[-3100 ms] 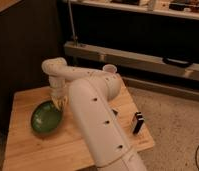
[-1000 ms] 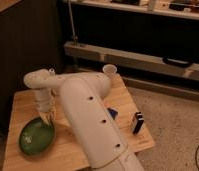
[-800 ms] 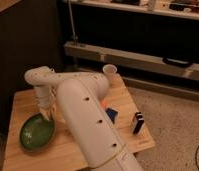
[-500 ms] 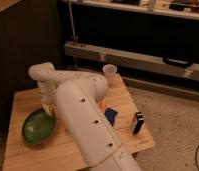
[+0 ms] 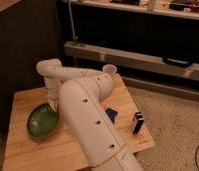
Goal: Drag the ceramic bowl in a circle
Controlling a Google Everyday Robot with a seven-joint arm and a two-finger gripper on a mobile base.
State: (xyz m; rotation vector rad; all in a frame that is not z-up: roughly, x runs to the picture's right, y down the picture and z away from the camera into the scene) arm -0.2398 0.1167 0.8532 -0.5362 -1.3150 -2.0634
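- Filling the foreground, the white arm [image 5: 90, 125] rises from the bottom edge and bends back toward the left over the table [image 5: 23, 150].
- Ceramic bowl [image 5: 42, 120] — green, glossy, darker inside — sits on the table's left half, near the left edge, upright.
- Hand [image 5: 54, 104] hangs at the bowl's right rim, touching or just above it; cannot tell whether it is open or closed, since the wrist blocks it.
- Blue object [image 5: 111, 114] lies just right of the arm, partly hidden by it.
- Small dark box [image 5: 137, 122] stands upright near the table's right edge.
- White cup [image 5: 109, 70] at the far side of the table — behind the arm's elbow.
- Metal shelf rail [image 5: 143, 60] runs across behind the table.
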